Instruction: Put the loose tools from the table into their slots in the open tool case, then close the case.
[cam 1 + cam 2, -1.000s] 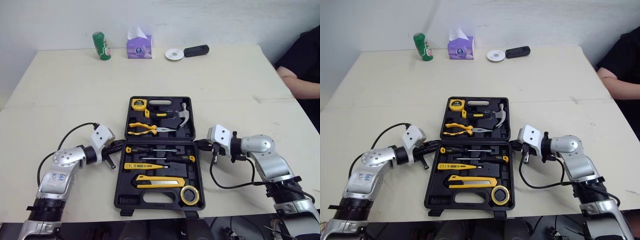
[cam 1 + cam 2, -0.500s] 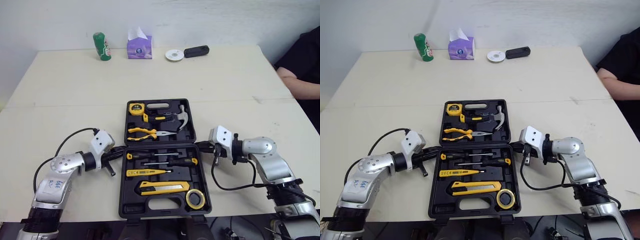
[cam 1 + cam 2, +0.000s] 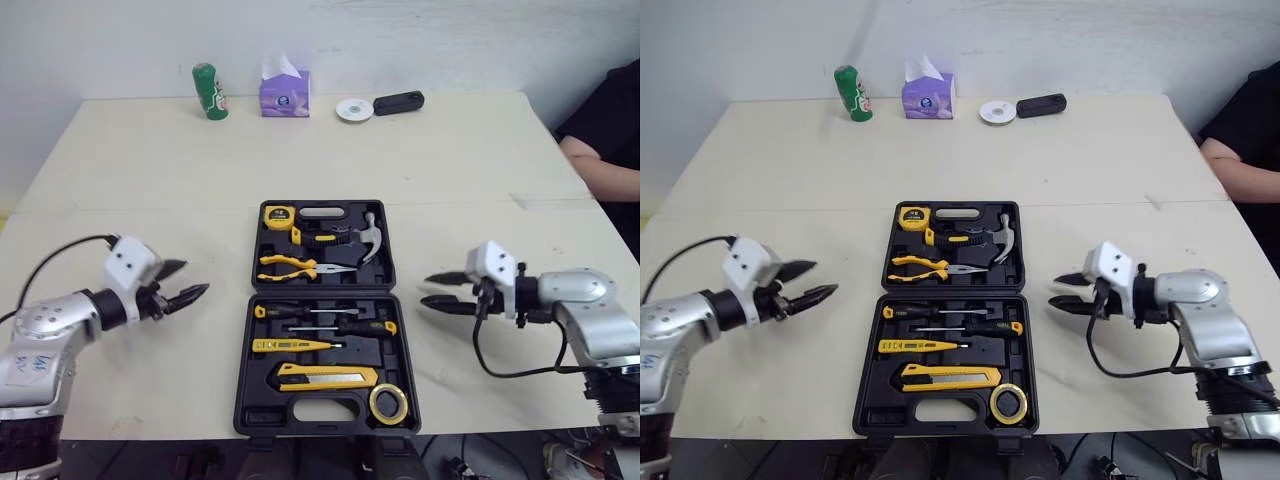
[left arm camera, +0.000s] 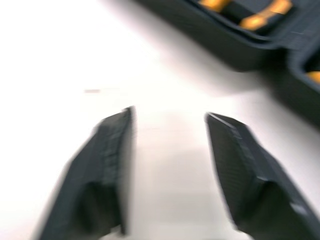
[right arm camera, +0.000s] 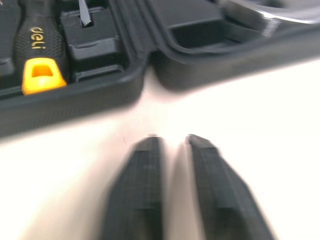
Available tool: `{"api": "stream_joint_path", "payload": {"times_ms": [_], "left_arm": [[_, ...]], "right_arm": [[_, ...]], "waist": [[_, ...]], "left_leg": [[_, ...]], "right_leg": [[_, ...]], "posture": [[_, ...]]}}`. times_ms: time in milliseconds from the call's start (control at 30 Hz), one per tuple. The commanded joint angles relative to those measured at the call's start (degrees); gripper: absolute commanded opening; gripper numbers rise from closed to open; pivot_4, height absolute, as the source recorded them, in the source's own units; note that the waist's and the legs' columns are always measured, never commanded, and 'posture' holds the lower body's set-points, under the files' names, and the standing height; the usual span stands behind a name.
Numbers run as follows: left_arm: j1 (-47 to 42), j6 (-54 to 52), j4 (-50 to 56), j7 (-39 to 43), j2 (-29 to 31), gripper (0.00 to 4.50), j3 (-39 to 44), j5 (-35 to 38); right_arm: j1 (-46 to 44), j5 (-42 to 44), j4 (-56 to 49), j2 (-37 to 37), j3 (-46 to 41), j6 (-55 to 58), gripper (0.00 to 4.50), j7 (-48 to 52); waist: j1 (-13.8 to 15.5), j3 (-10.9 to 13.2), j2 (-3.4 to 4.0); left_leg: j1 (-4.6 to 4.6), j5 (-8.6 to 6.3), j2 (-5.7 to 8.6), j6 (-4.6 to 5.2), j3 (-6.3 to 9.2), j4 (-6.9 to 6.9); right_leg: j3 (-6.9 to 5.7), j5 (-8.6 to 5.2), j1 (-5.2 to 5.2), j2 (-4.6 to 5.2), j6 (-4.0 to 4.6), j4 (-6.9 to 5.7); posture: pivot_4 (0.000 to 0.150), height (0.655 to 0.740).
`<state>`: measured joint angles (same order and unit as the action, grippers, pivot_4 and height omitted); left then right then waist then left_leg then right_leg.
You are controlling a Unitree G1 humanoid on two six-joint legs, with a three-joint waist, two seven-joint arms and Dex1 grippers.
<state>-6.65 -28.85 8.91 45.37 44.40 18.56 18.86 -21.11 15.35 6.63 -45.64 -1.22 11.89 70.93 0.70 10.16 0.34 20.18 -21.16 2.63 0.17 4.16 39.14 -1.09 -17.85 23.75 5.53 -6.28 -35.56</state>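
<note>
The tool case (image 3: 322, 290) is lying on the table (image 3: 450, 160) between the left tool (image 3: 193, 277) and the right tool (image 3: 426, 289). A can (image 3: 208, 91) is standing far behind it.

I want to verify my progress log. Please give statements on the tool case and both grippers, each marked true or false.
1. The tool case lies open. True.
2. The hammer lies outside the case. False: the hammer sits in its far half.
3. The left gripper is open and holds nothing. True.
4. The right gripper grips the case. False: it hangs apart from it, over the table.
5. The yellow tape roll sits in the case's near right corner. True.
</note>
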Motion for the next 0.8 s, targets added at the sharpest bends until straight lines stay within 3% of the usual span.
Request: {"api": "stream_joint_path", "payload": {"times_ms": [33,100,333,500,800], "left_arm": [[-3.4,-6.7,2.1,0.8,2.3,4.46,2.3,5.2],[-5.9,-14.1,2.9,0.4,4.5,4.5,1.2,7.3],[-18.0,-35.1,2.2,-0.7,7.6,4.5,-2.4,14.9],[-26.3,-50.3,-0.8,-5.9,6.9,4.5,-6.5,15.4],[-35.3,-59.2,-5.3,-14.8,0.4,4.5,-10.4,12.0]], "right_arm": [[-1.7,4.1,-5.1,-0.2,-4.2,8.0,3.43,-4.9],[-3.1,5.6,-7.9,-0.4,-5.2,18.2,4.4,-9.7],[-13.9,16.7,-16.5,-1.6,-6.0,55.9,4.46,-17.6],[-24.3,18.3,-13.7,3.0,-5.2,77.7,4.46,-26.7],[-29.2,23.4,-10.1,9.8,-3.5,80.6,4.46,-40.8]], "waist": [[0.0,0.0,0.0],[-0.1,0.0,0.0],[-0.2,0.0,-0.01],[-0.7,0.0,-0.03],[-1.0,0.0,-0.07]], "left_leg": [[0.0,0.0,-0.01,0.0,0.0,0.0],[0.01,0.0,-0.03,0.0,0.01,0.0],[0.13,0.0,-0.01,0.0,0.02,0.0],[0.19,0.01,0.02,0.01,0.03,-0.04],[0.67,0.07,0.38,0.07,0.0,0.06]], "right_leg": [[-0.01,0.0,0.01,0.0,0.0,-0.01],[0.0,0.0,0.02,-0.01,0.0,-0.04],[0.03,0.0,0.14,-0.01,0.0,-0.26],[0.04,0.0,0.23,-0.01,0.0,-0.28],[0.16,0.01,1.12,0.04,-0.02,-0.79]], "posture": [[0.15,0.74],[0.15,0.74],[0.15,0.74],[0.15,0.74],[0.15,0.74]]}}
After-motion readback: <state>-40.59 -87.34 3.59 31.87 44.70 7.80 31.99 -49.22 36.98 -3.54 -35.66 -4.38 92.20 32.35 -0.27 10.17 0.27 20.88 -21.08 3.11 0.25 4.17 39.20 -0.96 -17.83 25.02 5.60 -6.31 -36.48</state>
